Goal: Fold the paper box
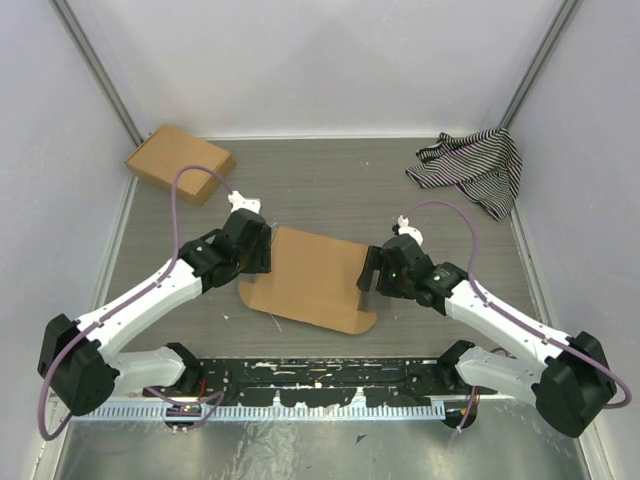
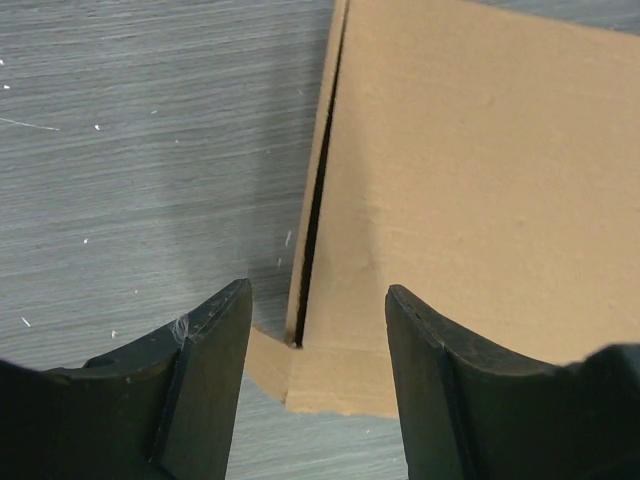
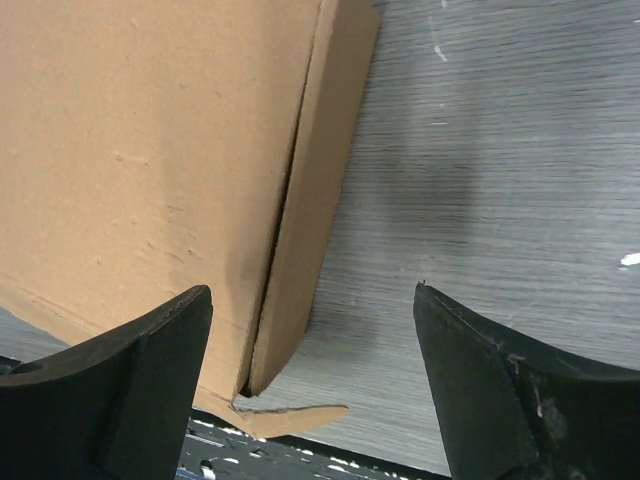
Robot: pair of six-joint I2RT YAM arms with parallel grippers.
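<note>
Brown corrugated-cardboard paper box [image 1: 315, 275] at table [image 1: 330, 190] centre, lid down, side seams gaping. Both pincers spread, neither pinching: left gripper [image 2: 318, 295] over 9 o'clock edge, right gripper [image 3: 312, 300] over 3 o'clock edge. Risk: finger snags loose flap, lid springs up, box skews.

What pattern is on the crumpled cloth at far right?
The crumpled cloth is striped black and white; top external view.

The left arm [image 1: 140, 300] and right arm [image 1: 505, 318] have white links between bulky black joints. A thin purple cable [image 1: 178, 205] loops along each. The left claw [image 1: 264, 250] and right claw [image 1: 368, 272] are black, each topped by a small white part. Their fingers [image 2: 215, 370] are matte black wedges, faintly scuffed.
</note>
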